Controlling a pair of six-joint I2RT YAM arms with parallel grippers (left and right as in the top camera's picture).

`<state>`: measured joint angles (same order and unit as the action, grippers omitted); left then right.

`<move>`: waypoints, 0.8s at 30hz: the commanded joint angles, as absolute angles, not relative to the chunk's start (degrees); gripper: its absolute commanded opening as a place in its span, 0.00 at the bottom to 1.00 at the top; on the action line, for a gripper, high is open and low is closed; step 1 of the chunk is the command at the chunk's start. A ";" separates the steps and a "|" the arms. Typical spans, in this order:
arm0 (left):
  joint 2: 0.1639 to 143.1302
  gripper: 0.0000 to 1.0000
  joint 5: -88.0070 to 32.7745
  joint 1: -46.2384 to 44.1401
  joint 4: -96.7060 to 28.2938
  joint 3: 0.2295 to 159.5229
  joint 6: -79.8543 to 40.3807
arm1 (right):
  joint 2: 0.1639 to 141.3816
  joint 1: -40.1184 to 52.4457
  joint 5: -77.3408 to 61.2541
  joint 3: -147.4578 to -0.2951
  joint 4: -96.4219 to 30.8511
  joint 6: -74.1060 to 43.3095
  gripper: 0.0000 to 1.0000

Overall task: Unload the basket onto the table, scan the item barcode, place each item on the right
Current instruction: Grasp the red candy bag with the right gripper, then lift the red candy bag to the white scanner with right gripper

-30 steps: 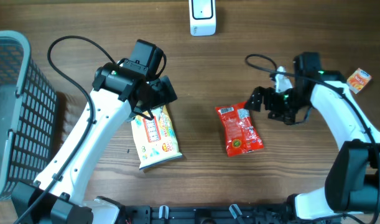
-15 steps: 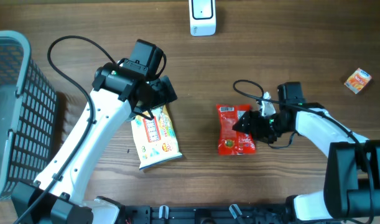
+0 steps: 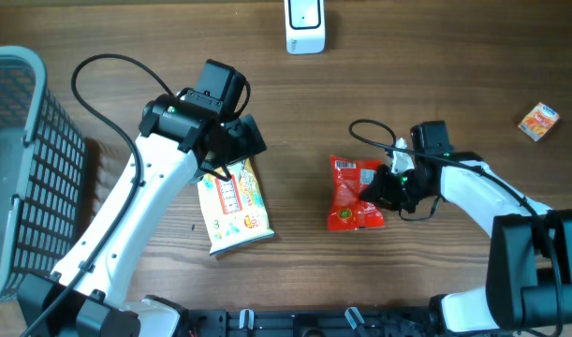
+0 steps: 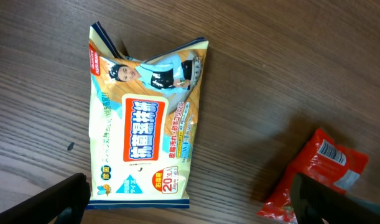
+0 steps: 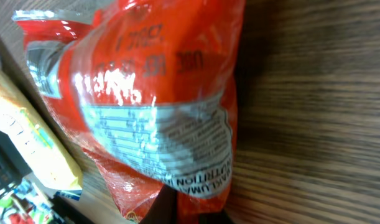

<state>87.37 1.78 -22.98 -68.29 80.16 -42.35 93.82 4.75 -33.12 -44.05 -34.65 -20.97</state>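
Overhead: red packet [image 3: 356, 192] lies at the middle of the desk [image 3: 435, 65], long axis running far edge to near edge, barcode end toward the far edge. Right gripper [image 3: 387, 190] pinched shut on its right side.
Left wrist: left gripper [image 4: 190, 202] spread wide over wipes pack [image 4: 146, 124].
Right wrist: red packet fills about half the view.

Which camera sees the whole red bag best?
The overhead view: the whole red bag shows, with the right gripper shut on its edge. The right wrist view shows much of it, but only close up; the left wrist view shows just one end.
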 commanded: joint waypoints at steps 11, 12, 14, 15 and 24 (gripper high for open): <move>87.46 1.00 4.32 -13.21 -65.30 79.81 -48.25 | 95.13 4.86 -76.09 -57.76 -15.05 -0.93 0.04; 87.46 1.00 4.34 -12.21 -65.60 79.81 -48.25 | 95.13 4.86 -82.85 -57.74 -12.21 1.45 0.04; 87.46 1.00 4.62 -11.03 -65.78 79.81 -48.23 | 95.13 4.86 -89.89 -57.74 -5.56 2.07 0.04; 87.46 1.00 5.48 -10.96 -65.76 79.81 -48.25 | 95.13 4.86 -90.13 -57.76 -3.14 1.43 0.04; 87.46 1.00 5.87 -10.96 -65.76 79.81 -48.25 | 95.13 4.86 -88.79 -57.76 10.33 -5.39 0.04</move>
<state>87.37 4.69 -11.18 -65.78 80.14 -47.48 94.94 4.73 -86.98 -56.73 6.92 -1.21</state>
